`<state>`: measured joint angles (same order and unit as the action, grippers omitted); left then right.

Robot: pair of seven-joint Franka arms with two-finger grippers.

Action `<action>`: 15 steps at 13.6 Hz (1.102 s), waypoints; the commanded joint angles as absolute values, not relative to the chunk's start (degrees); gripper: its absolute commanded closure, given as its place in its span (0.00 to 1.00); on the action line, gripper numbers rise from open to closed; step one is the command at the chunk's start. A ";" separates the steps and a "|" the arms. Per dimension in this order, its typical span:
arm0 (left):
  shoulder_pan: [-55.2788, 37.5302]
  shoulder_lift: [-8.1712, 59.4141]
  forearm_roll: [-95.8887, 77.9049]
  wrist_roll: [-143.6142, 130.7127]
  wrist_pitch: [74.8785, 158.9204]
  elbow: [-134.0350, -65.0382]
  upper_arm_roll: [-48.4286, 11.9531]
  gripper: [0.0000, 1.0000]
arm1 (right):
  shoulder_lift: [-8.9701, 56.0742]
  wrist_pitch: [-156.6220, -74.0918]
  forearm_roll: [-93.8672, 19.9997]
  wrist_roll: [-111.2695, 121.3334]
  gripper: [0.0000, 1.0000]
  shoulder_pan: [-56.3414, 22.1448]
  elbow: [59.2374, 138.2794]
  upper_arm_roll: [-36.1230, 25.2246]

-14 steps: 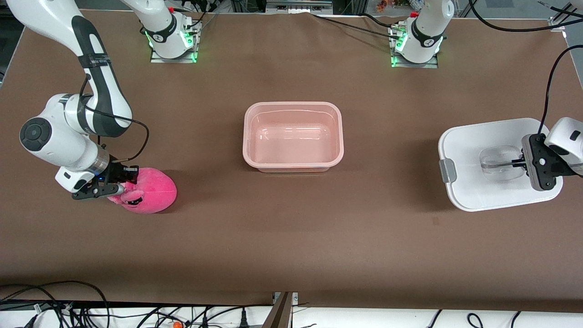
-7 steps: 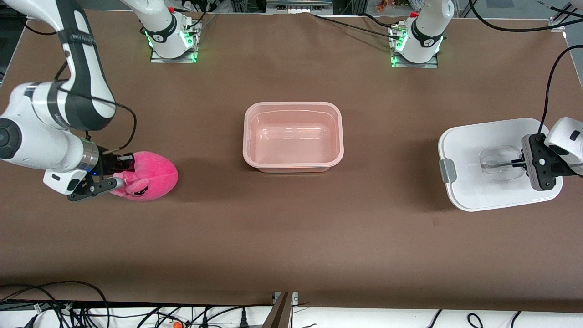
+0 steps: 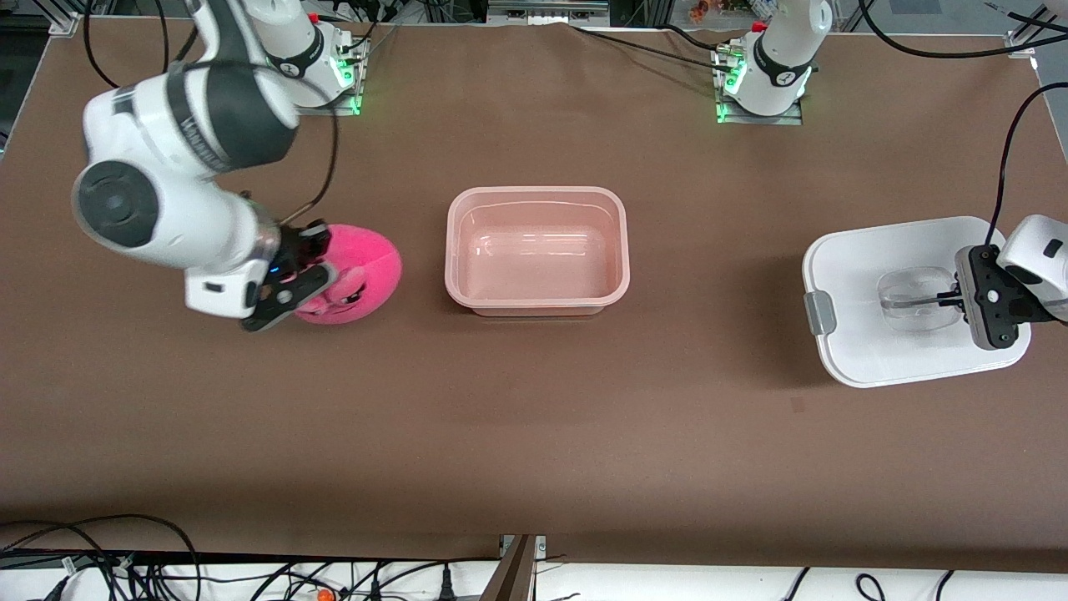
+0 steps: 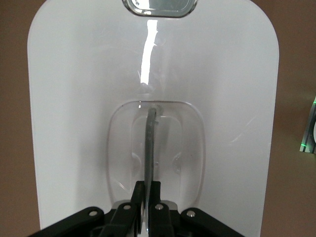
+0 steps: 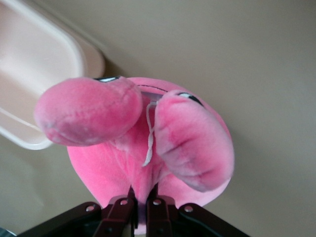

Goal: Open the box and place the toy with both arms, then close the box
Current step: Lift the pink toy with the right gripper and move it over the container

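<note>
The hot-pink toy hangs from my right gripper, which is shut on a fold of its plush. Toy and gripper are up over the table beside the box, toward the right arm's end. In the right wrist view the toy fills the middle, pinched by the right gripper, with a corner of the box close by. The open pale pink box stands mid-table with nothing in it. Its white lid hangs in the air at the left arm's end. My left gripper is shut on the lid's clear handle.
A grey clip sticks out from the lid's edge that faces the box. Both arm bases stand along the table's edge farthest from the front camera. Loose cables run below the nearest edge.
My right arm has lifted the toy off the table and carried it toward the box. The left arm and the lid have not moved.
</note>
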<state>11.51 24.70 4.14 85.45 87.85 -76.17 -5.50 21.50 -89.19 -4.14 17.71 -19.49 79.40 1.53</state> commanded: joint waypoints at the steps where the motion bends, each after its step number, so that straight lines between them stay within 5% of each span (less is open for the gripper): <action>1: 11.43 24.61 5.54 86.04 87.28 -75.32 -5.71 1.00 | 22.76 -87.28 -0.71 21.77 1.00 -26.69 75.06 1.05; 15: 11.43 24.43 5.54 86.13 87.28 -75.24 -5.89 1.00 | 37.43 -89.12 9.49 37.18 1.00 -49.48 66.44 0.97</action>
